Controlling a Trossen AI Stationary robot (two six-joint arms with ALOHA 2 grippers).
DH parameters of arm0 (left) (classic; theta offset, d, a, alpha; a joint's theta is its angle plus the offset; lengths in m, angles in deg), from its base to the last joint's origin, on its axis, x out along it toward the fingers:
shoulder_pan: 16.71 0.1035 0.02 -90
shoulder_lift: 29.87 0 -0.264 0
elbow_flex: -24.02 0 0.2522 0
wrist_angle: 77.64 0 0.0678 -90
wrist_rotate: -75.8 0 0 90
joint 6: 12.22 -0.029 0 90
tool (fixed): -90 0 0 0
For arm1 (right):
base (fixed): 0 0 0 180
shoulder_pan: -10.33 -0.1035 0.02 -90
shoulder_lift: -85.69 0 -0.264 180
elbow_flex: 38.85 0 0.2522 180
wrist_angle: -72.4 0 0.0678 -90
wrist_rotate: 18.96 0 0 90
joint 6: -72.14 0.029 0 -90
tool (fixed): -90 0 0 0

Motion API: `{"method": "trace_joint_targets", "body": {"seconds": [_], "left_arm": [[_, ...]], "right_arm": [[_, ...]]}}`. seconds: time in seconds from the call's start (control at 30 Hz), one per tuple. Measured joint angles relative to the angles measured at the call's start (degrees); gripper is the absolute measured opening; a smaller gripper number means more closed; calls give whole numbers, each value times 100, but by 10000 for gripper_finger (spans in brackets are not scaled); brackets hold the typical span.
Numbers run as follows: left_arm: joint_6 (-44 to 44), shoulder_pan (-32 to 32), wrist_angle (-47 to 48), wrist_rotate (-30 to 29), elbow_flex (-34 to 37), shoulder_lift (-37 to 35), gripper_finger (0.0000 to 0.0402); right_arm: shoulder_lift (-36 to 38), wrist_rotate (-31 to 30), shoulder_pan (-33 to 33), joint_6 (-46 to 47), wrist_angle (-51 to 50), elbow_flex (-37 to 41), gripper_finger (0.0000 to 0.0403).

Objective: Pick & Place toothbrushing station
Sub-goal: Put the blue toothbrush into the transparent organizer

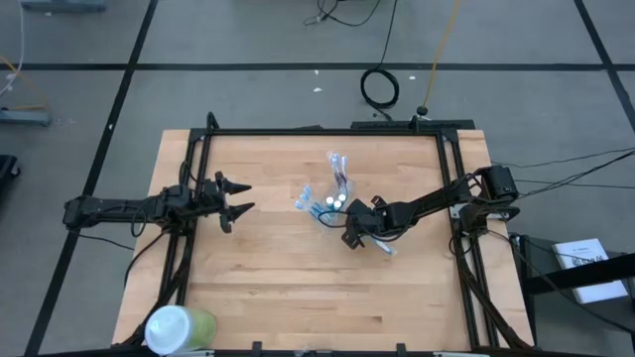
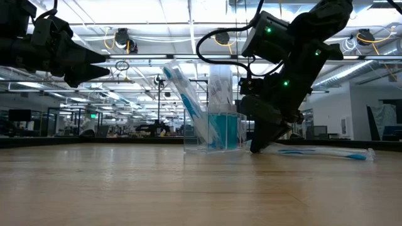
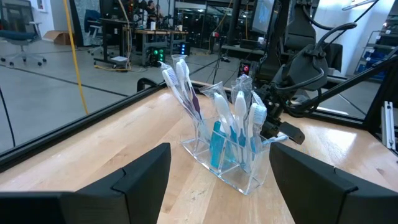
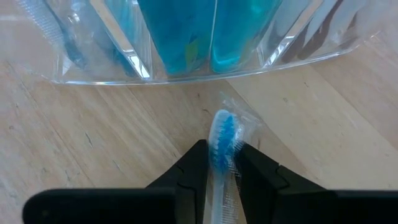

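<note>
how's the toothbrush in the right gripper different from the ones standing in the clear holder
The wrapped toothbrush lies flat on the table, pinched by the right gripper; the toothbrushes in the clear holder stand upright or leaning, untouched. The held one is outside the holder, beside it. Most look blue-and-white.

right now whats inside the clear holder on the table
The clear holder has wrapped toothbrushes standing upright, heads up, and teal tubes low in its compartments. The brush handles' lower ends blur behind the plastic walls. One more wrapped toothbrush lies outside, pinched in the right gripper.
</note>
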Motion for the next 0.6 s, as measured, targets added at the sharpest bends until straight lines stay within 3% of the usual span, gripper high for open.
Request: {"method": "trace_joint_targets", "body": {"seconds": [0.6], "left_arm": [[0,0,0,0,0,0,283]], "right_arm": [[0,15,0,-44,-2,0,63]]}}
